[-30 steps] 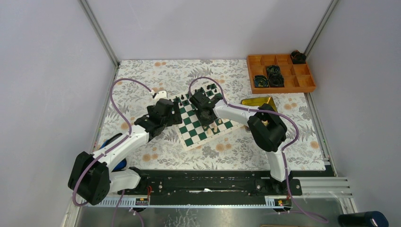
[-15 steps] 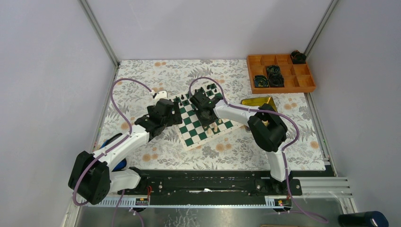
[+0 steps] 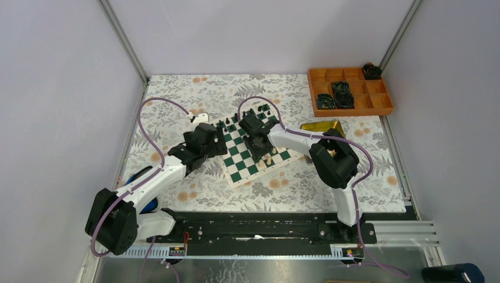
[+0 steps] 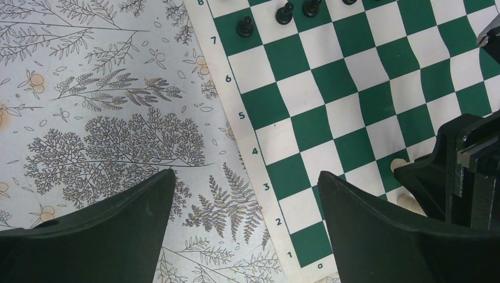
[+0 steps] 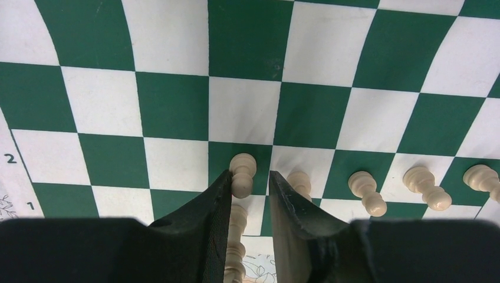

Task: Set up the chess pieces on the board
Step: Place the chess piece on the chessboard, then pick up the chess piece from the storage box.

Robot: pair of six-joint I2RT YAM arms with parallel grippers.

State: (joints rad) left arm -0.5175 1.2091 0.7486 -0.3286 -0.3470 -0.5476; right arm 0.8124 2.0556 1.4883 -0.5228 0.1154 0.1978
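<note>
The green-and-white board (image 3: 237,171) lies tilted at the table's middle. Black chess pieces (image 4: 244,26) stand along its far rows. Cream pawns (image 5: 365,191) line row 2. My right gripper (image 5: 250,174) is low over that row, open. One cream pawn (image 5: 243,167) stands upright between its fingers; it rests against the left finger, with a gap to the right one. A taller cream piece (image 5: 236,236) stands behind it on row 1. My left gripper (image 4: 246,175) hangs wide open over the board's (image 4: 330,88) left border, holding nothing.
An orange compartment tray (image 3: 354,112) with black coiled cables sits at the back right. A gold tin (image 3: 321,125) lies beside the right arm's elbow. Floral cloth (image 3: 177,94) surrounds the board. Grey walls with metal rails close in the sides.
The right gripper's fingers have spread apart around the cream pawn, which stands on its square. Both arms have hardly shifted.
</note>
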